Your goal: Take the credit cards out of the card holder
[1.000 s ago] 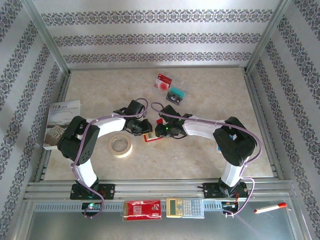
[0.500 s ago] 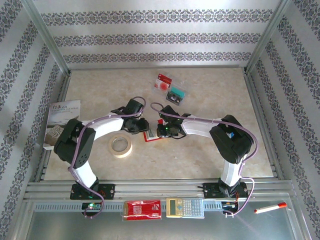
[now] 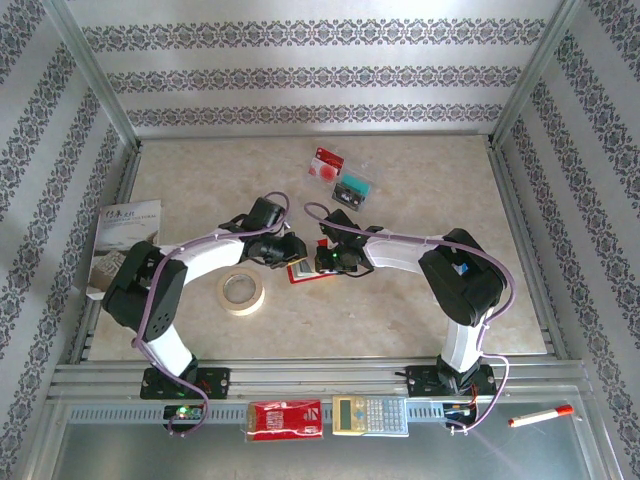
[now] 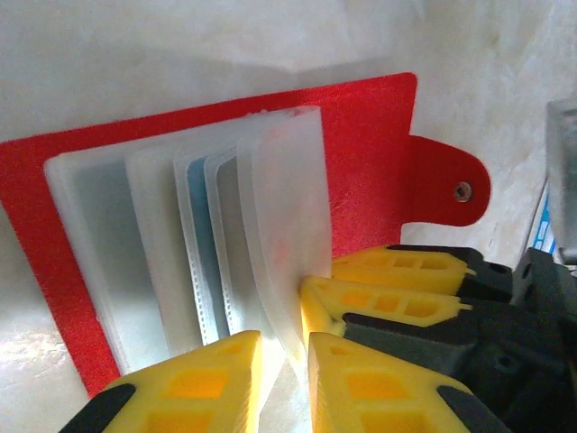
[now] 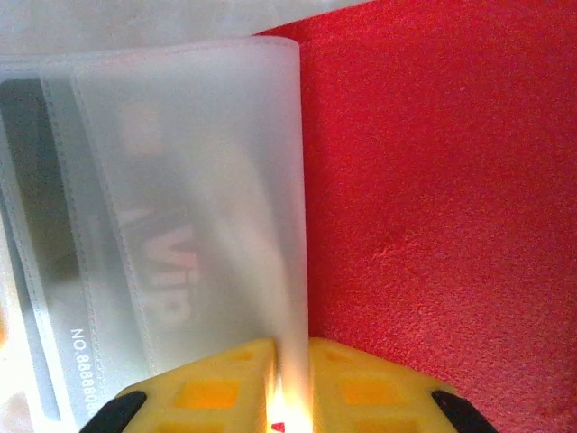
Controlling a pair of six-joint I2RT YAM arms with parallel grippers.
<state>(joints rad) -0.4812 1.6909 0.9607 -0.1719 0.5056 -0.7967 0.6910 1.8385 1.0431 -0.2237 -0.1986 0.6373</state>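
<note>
Card holder [image 3: 303, 271] lies open at mid desk [image 3: 430, 300]; right tool [image 5: 288, 397] clamped on a clear pocket [image 5: 225, 180]; left tool [image 4: 284, 352] is part open above the holder, view tight; red-white card [image 3: 328, 163] and teal card [image 3: 353, 188] lie loose toward 12 o'clock.

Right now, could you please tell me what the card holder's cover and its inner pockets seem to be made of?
The cover looks like matte red faux leather or textured plastic: its surface shows a fine grain, without shine. The pockets look like soft frosted clear plastic: print shows blurred through them, and the leaves curve. The small round snap seems metal, judging by its grey glint.
</note>
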